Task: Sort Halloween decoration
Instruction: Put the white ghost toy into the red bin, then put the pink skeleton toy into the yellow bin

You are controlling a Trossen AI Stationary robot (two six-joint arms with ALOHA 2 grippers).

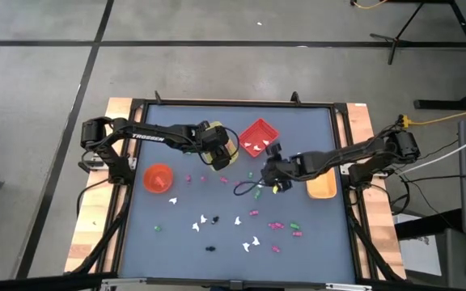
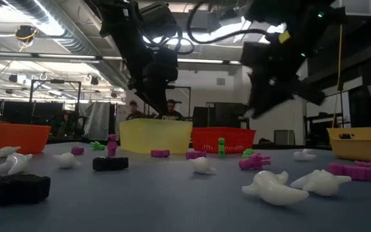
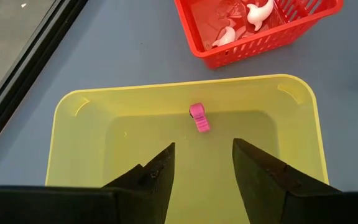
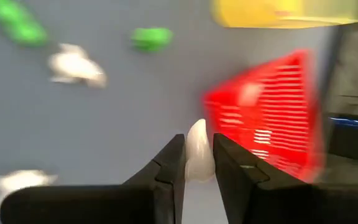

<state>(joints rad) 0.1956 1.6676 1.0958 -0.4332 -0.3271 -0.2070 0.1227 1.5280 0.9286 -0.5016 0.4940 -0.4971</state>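
Note:
The Halloween decoration is many tiny trinkets, white (image 1: 201, 221), pink (image 1: 275, 226), green (image 1: 296, 233) and black (image 1: 211, 249), scattered on the grey table. My left gripper (image 3: 204, 168) hangs open over the yellow bin (image 3: 92, 124), which holds one pink trinket (image 3: 199, 117). My right gripper (image 4: 199, 163) is above the table just on the near side of the red bin (image 4: 272, 118) and is shut on a white trinket (image 4: 197, 146). The red bin (image 3: 253, 43) holds white trinkets (image 3: 258, 12). My right gripper pinches the white trinket between its two fingers, gripping its lower part (image 4: 198, 168). The tapering end (image 4: 197, 130) sticks out past the fingertips. The fingers slant downward, and the trinket is lifted clear of the table.
An orange bowl (image 1: 158, 176) sits left of the yellow bin and an orange-yellow tray (image 1: 322, 187) stands at the right. Loose trinkets lie mostly in the table's near half (image 2: 272, 187). People stand in the room beyond the far edge (image 2: 169, 109).

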